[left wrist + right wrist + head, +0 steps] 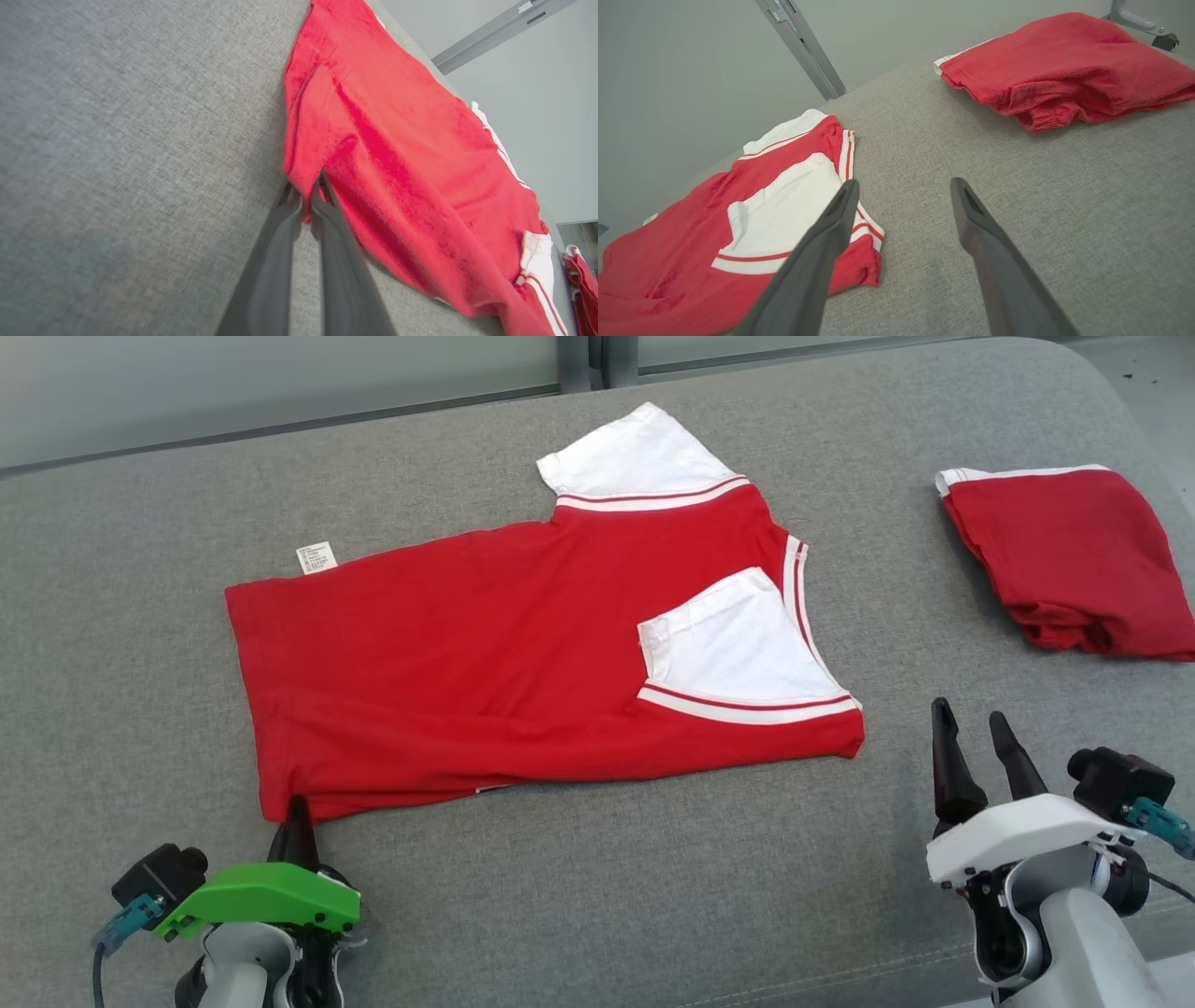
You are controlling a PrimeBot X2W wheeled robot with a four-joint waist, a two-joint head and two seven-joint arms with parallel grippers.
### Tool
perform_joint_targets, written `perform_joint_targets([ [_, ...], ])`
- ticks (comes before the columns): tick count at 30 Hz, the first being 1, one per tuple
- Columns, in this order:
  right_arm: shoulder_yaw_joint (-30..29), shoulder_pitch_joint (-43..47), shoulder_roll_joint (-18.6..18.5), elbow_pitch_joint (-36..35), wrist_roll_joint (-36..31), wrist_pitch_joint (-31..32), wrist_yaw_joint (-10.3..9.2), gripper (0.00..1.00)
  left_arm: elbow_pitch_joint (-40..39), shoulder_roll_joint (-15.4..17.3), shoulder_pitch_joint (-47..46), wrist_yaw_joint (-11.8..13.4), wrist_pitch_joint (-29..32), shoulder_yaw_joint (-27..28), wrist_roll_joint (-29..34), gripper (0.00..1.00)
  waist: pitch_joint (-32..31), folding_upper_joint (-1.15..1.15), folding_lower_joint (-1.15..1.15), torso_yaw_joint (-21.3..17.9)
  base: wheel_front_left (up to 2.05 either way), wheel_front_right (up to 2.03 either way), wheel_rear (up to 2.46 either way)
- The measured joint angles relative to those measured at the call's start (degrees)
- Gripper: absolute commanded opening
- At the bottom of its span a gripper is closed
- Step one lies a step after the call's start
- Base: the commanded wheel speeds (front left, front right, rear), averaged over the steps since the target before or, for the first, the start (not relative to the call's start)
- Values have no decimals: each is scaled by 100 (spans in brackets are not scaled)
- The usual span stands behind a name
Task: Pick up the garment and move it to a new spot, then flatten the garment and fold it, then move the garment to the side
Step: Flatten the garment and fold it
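Lighting was bright, even and diffuse.
Shadows were faint, a thin one under the garment [485, 644] along its near hem. Head view was sharp; left wrist view was soft, the fingers [275, 261] of the left gripper [306, 196] blurred up close, with wide-angle bending at the edges.

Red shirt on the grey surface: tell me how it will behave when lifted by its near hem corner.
The red shirt will probably hang limp: thin cloth, lying flat with soft creases. Held at the one corner that the left gripper pinches, it would likely drape unevenly. Its folded-in white sleeve may flop open.
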Motion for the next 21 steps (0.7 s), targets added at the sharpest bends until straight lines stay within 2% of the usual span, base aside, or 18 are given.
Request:
perform_joint_targets([
  [5, 53, 139, 5, 324, 86, 191, 0, 100, -221, 69, 180, -7, -1, -129, 170, 0, -15, 0, 0, 132, 0, 0, 0],
  [12, 423, -12, 9, 824, 404, 320, 0, 100, -482, 154, 304, 104, 94, -249, 289, 0, 43, 0, 0, 251, 0, 0, 0],
  [21, 865, -849, 12, 1980, 799, 343, 0, 100, -622, 149, 312, 193, 213, -369, 308, 0, 166, 0, 0, 390, 0, 0, 0],
])
